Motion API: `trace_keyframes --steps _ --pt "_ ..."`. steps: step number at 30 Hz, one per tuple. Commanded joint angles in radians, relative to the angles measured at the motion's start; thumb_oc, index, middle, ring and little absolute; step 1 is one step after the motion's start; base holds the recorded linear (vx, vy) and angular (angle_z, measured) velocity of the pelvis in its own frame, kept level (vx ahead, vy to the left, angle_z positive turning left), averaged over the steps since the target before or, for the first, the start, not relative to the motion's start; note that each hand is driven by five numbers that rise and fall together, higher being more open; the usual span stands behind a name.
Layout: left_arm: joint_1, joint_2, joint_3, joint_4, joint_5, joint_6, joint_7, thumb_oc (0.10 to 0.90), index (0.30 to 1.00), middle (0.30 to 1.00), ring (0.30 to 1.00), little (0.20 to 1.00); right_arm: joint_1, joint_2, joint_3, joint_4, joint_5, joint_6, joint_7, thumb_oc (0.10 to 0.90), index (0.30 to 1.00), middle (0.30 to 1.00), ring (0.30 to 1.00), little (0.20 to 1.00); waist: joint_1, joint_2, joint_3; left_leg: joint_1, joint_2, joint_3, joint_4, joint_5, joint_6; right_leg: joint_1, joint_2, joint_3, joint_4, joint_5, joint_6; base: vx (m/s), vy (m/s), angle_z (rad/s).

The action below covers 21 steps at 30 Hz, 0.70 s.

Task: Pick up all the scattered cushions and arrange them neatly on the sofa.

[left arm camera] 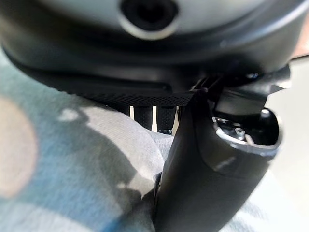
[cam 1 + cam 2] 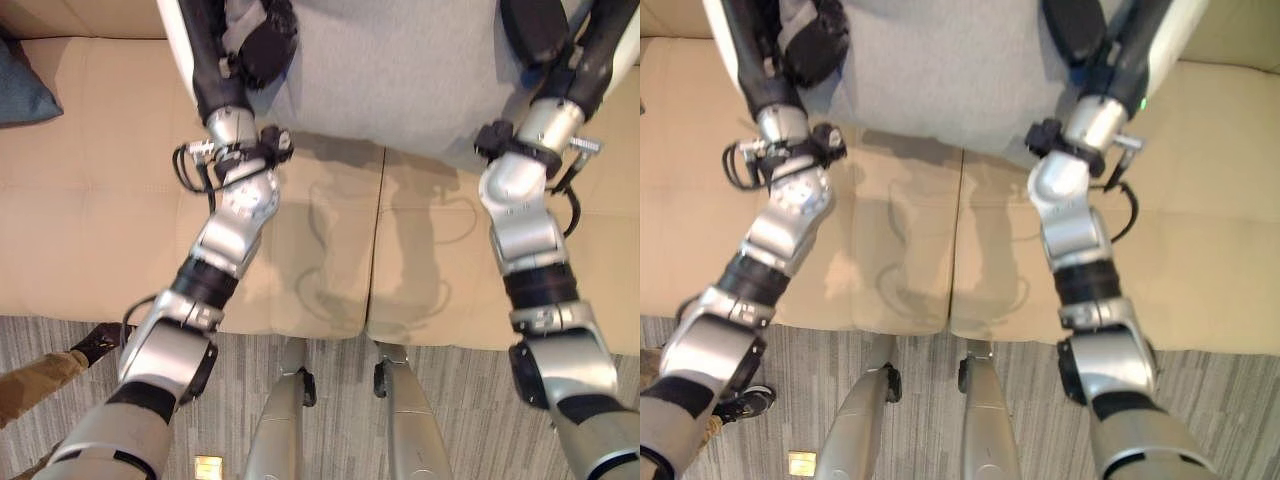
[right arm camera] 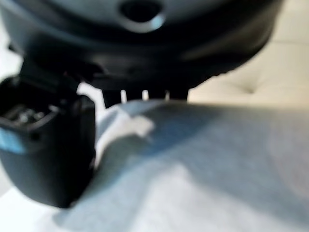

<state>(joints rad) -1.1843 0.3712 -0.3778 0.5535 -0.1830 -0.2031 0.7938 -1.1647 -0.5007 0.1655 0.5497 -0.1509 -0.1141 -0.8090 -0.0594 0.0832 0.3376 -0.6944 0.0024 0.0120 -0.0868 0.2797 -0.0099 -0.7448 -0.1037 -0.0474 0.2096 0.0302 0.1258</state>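
Note:
A large light grey cushion (image 2: 390, 70) hangs above the beige sofa's seat (image 2: 100, 230), held at its two lower corners. My left hand (image 2: 262, 40) grips its left side and my right hand (image 2: 535, 30) its right side. In the left wrist view the thumb (image 1: 207, 169) presses onto the grey cloth (image 1: 72, 159), with the fingers reaching behind it. In the right wrist view the thumb (image 3: 43, 145) likewise pinches the cushion's edge (image 3: 203, 159). A dark blue cushion (image 2: 20, 85) lies on the sofa at the far left.
The sofa's front edge meets grey striped carpet (image 2: 470, 400) below. A person's tan trouser leg (image 2: 35, 380) and a dark shoe (image 2: 100, 342) show at the lower left on the floor. A small yellow tag (image 2: 208, 467) lies on the carpet.

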Motion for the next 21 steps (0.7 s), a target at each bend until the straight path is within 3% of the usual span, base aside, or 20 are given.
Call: trace_keyframes --steps 1,4,9,10,11,12,15,21 --pt "-0.325 -0.053 -0.158 0.010 0.048 -0.121 -0.033 0.400 0.300 0.300 0.300 0.300 -0.264 -0.022 0.166 -0.063 -0.074 -0.062 -0.036 0.400 0.300 0.300 0.300 0.300 0.004 -0.022 -0.098 0.096 -0.011 0.010 0.040 -0.209 -0.052 0.056 0.029 0.011 -0.124 0.026 0.017 -0.01 -0.038 0.07" --pt "-0.493 -0.077 -0.236 0.254 -0.020 -0.092 -0.076 0.400 0.300 0.300 0.300 0.300 -0.438 -0.018 0.276 0.159 -0.033 -0.008 -0.073 0.400 0.300 0.300 0.300 0.300 -0.001 -0.023 -0.093 0.089 -0.009 0.007 0.027 -0.187 -0.056 0.044 0.029 0.007 -0.112 0.024 0.021 0.00 -0.031 0.08" --pt "-0.599 -0.114 -0.290 0.450 -0.141 -0.075 -0.193 0.400 0.300 0.300 0.300 0.300 -0.587 0.000 0.402 0.366 0.059 0.052 -0.046 0.400 0.300 0.300 0.300 0.300 -0.007 -0.017 -0.088 0.074 -0.010 0.004 0.000 -0.162 -0.069 0.033 0.034 -0.006 -0.116 0.030 0.027 0.01 -0.023 0.05" --pt "-0.602 -0.113 -0.289 0.453 -0.143 -0.076 -0.195 0.494 0.441 0.441 0.441 0.441 -0.591 0.001 0.405 0.369 0.060 0.051 -0.046 0.400 0.300 0.300 0.300 0.300 -0.008 -0.016 -0.087 0.073 -0.010 0.004 0.000 -0.162 -0.069 0.032 0.034 -0.006 -0.116 0.031 0.027 0.02 -0.045 0.16" --pt "-0.591 -0.124 -0.296 0.463 -0.184 -0.078 -0.232 0.767 0.851 0.851 0.851 0.851 -0.612 0.000 0.447 0.411 0.080 0.075 -0.014 0.755 0.832 0.832 0.832 0.832 -0.009 -0.013 -0.085 0.065 -0.012 0.005 0.000 -0.157 -0.076 0.028 0.036 -0.012 -0.118 0.034 0.028 0.00 0.000 0.00" --pt "-0.591 -0.123 -0.295 0.463 -0.184 -0.078 -0.233 0.800 0.900 0.900 0.900 0.900 -0.614 0.001 0.449 0.413 0.081 0.075 -0.014 0.800 0.900 0.900 0.900 0.900 -0.009 -0.011 -0.086 0.064 -0.012 0.005 0.000 -0.157 -0.076 0.028 0.036 -0.013 -0.119 0.034 0.027 0.01 -0.032 -0.02" --pt "-0.505 -0.159 -0.286 0.394 -0.249 -0.091 -0.271 0.800 0.900 0.900 0.900 0.900 -0.590 -0.019 0.474 0.401 0.097 0.108 0.017 0.800 0.900 0.900 0.900 0.900 -0.010 -0.005 -0.083 0.054 -0.013 0.001 0.000 -0.152 -0.085 0.020 0.040 -0.022 -0.115 0.031 0.024 0.01 -0.038 0.04" --pt "-0.321 -0.213 -0.275 0.300 -0.214 -0.072 -0.296 0.800 0.900 0.900 0.900 0.900 -0.478 -0.069 0.429 0.323 0.076 0.113 0.016 0.800 0.900 0.900 0.900 0.900 -0.008 -0.005 -0.085 0.051 -0.010 0.001 0.000 -0.154 -0.088 -0.002 0.043 -0.027 -0.084 0.018 0.019 0.01 -0.003 0.03"
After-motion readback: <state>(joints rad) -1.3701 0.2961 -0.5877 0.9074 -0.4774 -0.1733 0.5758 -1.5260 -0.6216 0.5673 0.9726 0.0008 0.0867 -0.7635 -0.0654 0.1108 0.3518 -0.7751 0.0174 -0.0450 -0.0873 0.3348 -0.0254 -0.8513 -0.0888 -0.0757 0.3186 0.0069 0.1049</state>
